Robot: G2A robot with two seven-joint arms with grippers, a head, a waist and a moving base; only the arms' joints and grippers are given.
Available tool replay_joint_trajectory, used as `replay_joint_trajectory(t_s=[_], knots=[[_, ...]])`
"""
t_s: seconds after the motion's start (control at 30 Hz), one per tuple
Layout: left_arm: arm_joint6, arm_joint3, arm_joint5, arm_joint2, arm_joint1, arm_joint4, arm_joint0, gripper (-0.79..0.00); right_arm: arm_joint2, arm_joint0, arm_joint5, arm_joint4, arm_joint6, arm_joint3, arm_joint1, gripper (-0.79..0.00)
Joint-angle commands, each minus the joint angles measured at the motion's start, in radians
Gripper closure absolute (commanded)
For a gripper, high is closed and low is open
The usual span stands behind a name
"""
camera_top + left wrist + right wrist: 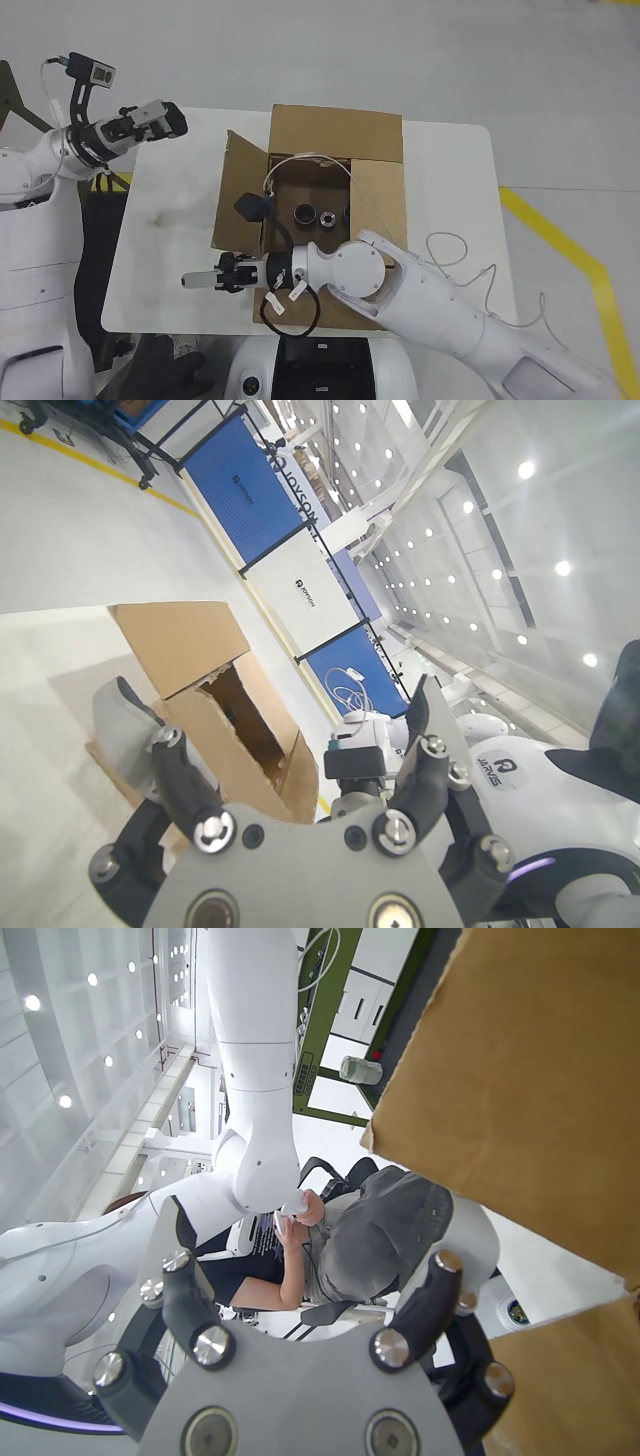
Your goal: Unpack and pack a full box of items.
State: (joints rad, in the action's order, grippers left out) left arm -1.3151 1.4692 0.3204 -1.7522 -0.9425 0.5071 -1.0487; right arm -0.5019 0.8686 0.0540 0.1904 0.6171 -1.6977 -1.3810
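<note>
Cardboard box [335, 130] is sat roughly mid-table [170, 230] with some of its flaps folded out. A couple of dark round metal parts [304, 214] can be seen on the bottom inside; what exactly they are can't be made out.

The right gripper [200, 280] is held over the table just off the box's near-left corner. Its fingers are spread wide with nothing caught between them, and a box flap is seen close by in its wrist view.

The left gripper [170, 120] is found up by the table's far-left corner, well apart from the box. It's also spread wide with nothing held.
</note>
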Motion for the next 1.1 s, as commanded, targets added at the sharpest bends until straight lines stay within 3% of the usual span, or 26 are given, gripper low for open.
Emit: replay_joint_trajectory(t_s=[0.0,0.37,0.47,1.07], knots=[[0.002,0.022,-0.009,0.002,0.002,-0.001,-0.012,-0.785,-0.003,0.003,0.000,-0.004,0.004,0.001,-0.002,-0.785],[0.048,0.012,-0.036,0.087,0.001,-0.011,0.002,-0.785,-0.024,0.036,0.002,-0.030,0.040,-0.010,-0.005,-0.785],[0.095,-0.021,-0.030,0.081,0.003,-0.024,0.013,-0.785,-0.031,0.045,0.005,-0.039,0.048,-0.015,-0.005,-0.785],[0.095,-0.021,-0.030,0.081,0.003,-0.024,0.013,-0.785,-0.042,0.054,0.006,-0.044,0.049,-0.019,-0.004,-0.785]])
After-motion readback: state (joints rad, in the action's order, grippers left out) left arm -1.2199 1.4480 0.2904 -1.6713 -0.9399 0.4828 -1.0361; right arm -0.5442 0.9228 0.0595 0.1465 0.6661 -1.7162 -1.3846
